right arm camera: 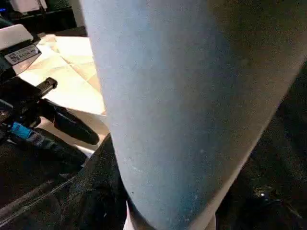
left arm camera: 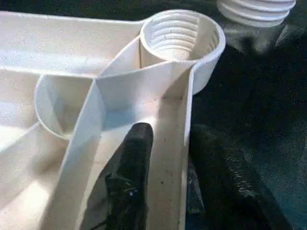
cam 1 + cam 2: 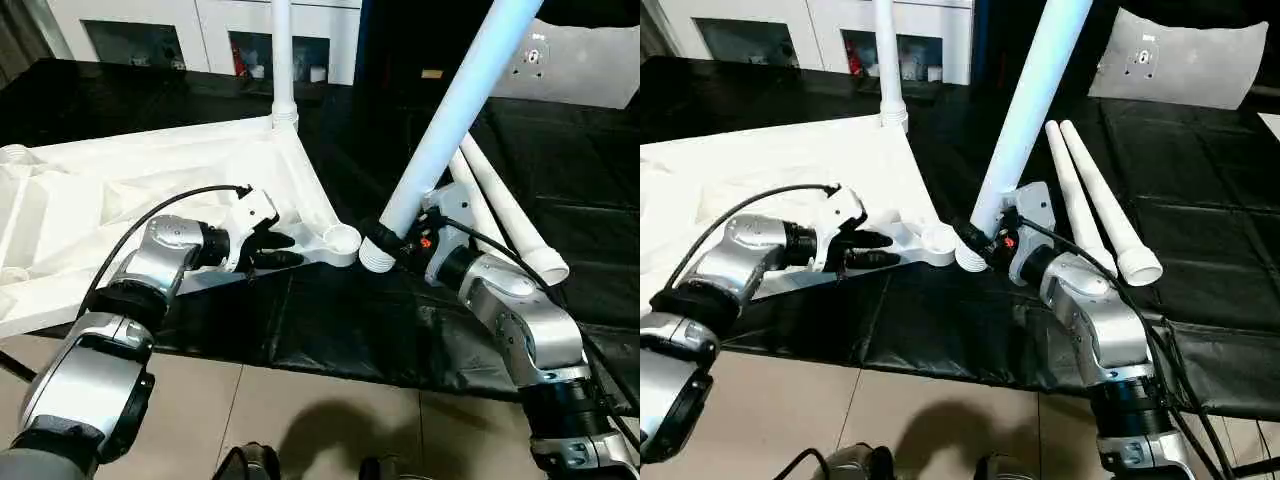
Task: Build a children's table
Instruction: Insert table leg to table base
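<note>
From the head, we see the table top (image 3: 150, 190) upside down on the worktop (image 3: 330, 320), our right hand (image 3: 405, 243) holding a leg (image 3: 450, 110) beside the empty corner socket (image 3: 342, 238). It looks stiff, light and slippery; grip near the threads.

At the left wrist, our left hand (image 3: 272, 250) pinches the top's rim wall.

Two spare legs (image 3: 1095, 195) lie nearby; nothing blocks the socket.

Bright overhead light, glare on white plastic, dark shadowed black sheet, wrist views dim and blurred up close
</note>
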`<state>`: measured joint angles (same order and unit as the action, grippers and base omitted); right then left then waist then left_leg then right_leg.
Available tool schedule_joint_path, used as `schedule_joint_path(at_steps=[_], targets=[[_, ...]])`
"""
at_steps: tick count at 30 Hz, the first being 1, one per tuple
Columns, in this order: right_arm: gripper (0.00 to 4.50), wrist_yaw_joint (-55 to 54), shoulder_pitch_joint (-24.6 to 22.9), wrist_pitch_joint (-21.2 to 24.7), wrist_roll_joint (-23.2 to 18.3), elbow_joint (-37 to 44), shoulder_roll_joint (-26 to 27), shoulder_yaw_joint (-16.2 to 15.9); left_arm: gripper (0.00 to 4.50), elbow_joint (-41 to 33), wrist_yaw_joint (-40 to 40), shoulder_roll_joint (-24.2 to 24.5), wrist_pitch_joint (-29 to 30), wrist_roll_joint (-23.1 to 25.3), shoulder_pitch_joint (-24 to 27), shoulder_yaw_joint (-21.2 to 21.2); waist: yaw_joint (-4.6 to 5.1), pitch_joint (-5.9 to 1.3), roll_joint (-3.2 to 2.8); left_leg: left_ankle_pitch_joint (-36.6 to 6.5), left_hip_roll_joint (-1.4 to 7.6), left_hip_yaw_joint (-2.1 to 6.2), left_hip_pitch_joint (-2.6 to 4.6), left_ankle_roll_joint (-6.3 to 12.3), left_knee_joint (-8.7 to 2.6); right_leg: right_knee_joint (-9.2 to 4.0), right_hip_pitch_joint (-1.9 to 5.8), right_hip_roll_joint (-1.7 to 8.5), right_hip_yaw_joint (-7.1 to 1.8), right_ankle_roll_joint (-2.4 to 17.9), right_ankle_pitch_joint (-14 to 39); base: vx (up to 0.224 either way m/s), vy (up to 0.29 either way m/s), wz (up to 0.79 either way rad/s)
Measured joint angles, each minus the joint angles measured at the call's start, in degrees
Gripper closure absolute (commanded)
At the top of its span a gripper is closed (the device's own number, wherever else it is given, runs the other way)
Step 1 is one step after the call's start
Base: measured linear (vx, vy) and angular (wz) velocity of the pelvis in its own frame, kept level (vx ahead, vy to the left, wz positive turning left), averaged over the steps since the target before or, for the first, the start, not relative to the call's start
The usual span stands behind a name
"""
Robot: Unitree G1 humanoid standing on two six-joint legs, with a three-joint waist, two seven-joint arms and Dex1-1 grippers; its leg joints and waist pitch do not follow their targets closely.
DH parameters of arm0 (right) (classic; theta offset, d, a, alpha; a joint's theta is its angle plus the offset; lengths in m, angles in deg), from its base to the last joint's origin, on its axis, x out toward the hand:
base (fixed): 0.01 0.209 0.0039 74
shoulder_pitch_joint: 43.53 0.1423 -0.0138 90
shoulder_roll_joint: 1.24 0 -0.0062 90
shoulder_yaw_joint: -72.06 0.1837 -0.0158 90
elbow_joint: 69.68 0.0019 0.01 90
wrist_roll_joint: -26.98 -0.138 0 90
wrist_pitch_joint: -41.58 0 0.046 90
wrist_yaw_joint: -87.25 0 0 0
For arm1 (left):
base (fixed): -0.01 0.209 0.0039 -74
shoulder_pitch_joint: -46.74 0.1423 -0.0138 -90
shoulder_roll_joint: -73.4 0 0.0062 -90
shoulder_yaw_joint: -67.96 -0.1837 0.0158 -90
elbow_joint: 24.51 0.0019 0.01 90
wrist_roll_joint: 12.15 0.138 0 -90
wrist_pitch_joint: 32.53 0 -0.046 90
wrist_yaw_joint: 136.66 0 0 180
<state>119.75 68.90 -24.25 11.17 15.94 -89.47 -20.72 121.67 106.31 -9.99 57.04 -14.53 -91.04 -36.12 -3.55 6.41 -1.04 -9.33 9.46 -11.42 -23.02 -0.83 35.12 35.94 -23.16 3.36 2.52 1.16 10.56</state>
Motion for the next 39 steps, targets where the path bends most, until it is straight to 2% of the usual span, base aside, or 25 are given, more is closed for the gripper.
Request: schedule_joint_path(at_steps=[1, 5, 6, 10, 11, 17, 22, 24, 26, 28, 35, 38, 39], targets=[[2.60, 0.0, 0.0, 0.0, 0.0, 0.0, 0.0, 0.0, 3.35, 0.1, 0.3, 0.0, 0.0, 0.1, 0.0, 0.0, 0.01, 0.00, 0.00, 0.0, 0.00, 0.00, 0.00, 0.00, 0.00, 0.00, 0.00, 0.00, 0.00, 0.0, 0.0, 0.000, 0.000, 0.00], [2.60, 0.3, 0.0, -0.1, 0.1, 0.0, 0.0, 0.0, 3.51, 1.0, 0.9, 0.0, 0.0, 0.7, -0.6, 0.0, 0.00, 0.00, 0.00, 0.0, 0.00, 0.00, 0.00, 0.00, 0.00, 0.00, 0.00, 0.00, 0.00, 0.0, 0.0, 0.000, 0.000, 0.00], [2.60, 0.4, 0.0, -0.1, 0.1, 0.0, 0.0, 0.0, 3.70, 1.0, 1.1, 0.0, 0.0, 1.0, -0.7, 0.0, 0.01, 0.00, 0.00, 0.0, 0.00, 0.00, 0.00, 0.00, 0.00, 0.00, 0.00, 0.00, 0.00, 0.0, 0.0, 0.000, 0.000, 0.00], [2.60, 0.4, 0.3, -0.1, 0.4, 0.0, -0.1, 0.0, 3.94, 1.0, 1.8, 0.0, 0.0, 1.6, -0.8, -0.1, 0.01, 0.00, 0.00, 0.0, 0.00, 0.00, 0.00, 0.00, -0.01, 0.00, 0.00, 0.00, 0.00, 0.0, 0.0, 0.000, 0.000, 0.00], [2.60, 0.5, 0.4, -0.1, 0.4, 0.0, -0.2, 0.0, 4.13, 1.0, 1.9, 0.0, -0.1, 1.8, -0.9, -0.3, 0.01, 0.00, 0.00, 0.0, 0.00, 0.00, 0.00, 0.00, -0.01, 0.00, 0.00, 0.00, 0.00, 0.0, 0.0, 0.000, 0.000, 0.00], [2.60, 1.2, 0.9, -0.2, 0.6, -0.2, -1.0, 0.0, 4.48, 0.6, 4.0, 1.0, -1.7, 2.9, -1.0, -1.2, 0.11, 0.00, 0.00, 0.0, 0.00, -0.01, 0.00, 0.00, -0.04, -0.06, 0.00, 0.00, -0.01, 0.0, 0.0, 0.000, 0.000, 0.00], [2.60, 1.7, 1.3, -0.2, 0.6, -0.2, -1.2, 0.0, 4.50, -1.4, 6.3, 1.2, -6.3, 3.7, 0.7, -1.5, 0.01, 0.00, -0.01, 0.0, -0.01, -0.01, 0.00, 0.00, -0.20, -0.17, -0.01, 0.00, 0.02, 0.0, 0.0, 0.000, 0.000, 0.00], [2.60, 1.7, 1.5, -0.2, 0.6, -0.2, -1.3, 0.0, 4.50, -3.0, 9.0, 0.6, -7.6, 3.1, 2.2, -1.6, -0.60, -0.06, -0.10, 0.0, -0.02, -0.02, 0.00, 0.00, -0.25, -0.26, 0.02, 0.01, 0.04, 0.0, 0.0, 0.000, 0.000, 0.00], [2.60, 1.8, 2.0, -0.1, 0.4, -0.2, -1.2, 0.0, 4.50, -3.4, 10.0, -0.8, -7.9, 3.2, 2.3, -2.1, -1.49, -0.28, -0.51, 0.0, -0.09, -0.08, -0.01, 0.02, -0.25, -0.30, 0.03, 0.08, 0.00, 0.0, 0.0, 0.000, 0.000, 0.00], [2.60, 1.8, 2.1, -0.1, 0.3, -0.1, -1.2, 0.0, 4.50, -3.4, 10.0, -1.6, -8.5, 3.4, 2.4, -2.5, -1.79, -0.41, -0.74, 0.0, -0.16, -0.09, -0.01, 0.02, -0.24, -0.29, 0.04, 0.17, -0.01, 0.0, 0.0, 0.000, 0.000, 0.00], [2.60, 2.4, 1.5, 0.1, 0.3, 0.4, -1.6, 0.0, 4.50, -2.6, 7.6, -1.7, -9.6, 4.1, 2.4, -2.4, -1.55, -0.55, -0.98, 0.0, -0.14, -0.10, 0.01, 0.01, -0.24, -0.26, 0.05, 0.17, 0.00, 0.0, 0.0, 0.000, 0.000, 0.00], [2.60, 2.4, 1.4, 0.2, 0.2, 2.0, -1.7, 0.0, 4.50, -4.0, 7.6, -1.6, -7.6, 4.1, 3.2, -1.3, -1.37, -0.64, -1.12, 0.0, -0.14, -0.10, 0.01, 0.01, -0.28, -0.28, 0.03, 0.16, -0.01, 0.0, 0.0, 0.000, 0.000, 0.00], [2.60, 2.4, 1.4, 0.2, 0.2, 2.1, -1.7, 0.0, 4.06, -4.2, 7.8, -1.5, -7.0, 3.9, 3.3, -1.2, -1.36, -0.66, -1.15, 0.0, -0.14, -0.10, 0.01, 0.01, -0.30, -0.30, 0.03, 0.16, -0.01, 0.0, 0.0, 0.000, 0.000, 0.00]])
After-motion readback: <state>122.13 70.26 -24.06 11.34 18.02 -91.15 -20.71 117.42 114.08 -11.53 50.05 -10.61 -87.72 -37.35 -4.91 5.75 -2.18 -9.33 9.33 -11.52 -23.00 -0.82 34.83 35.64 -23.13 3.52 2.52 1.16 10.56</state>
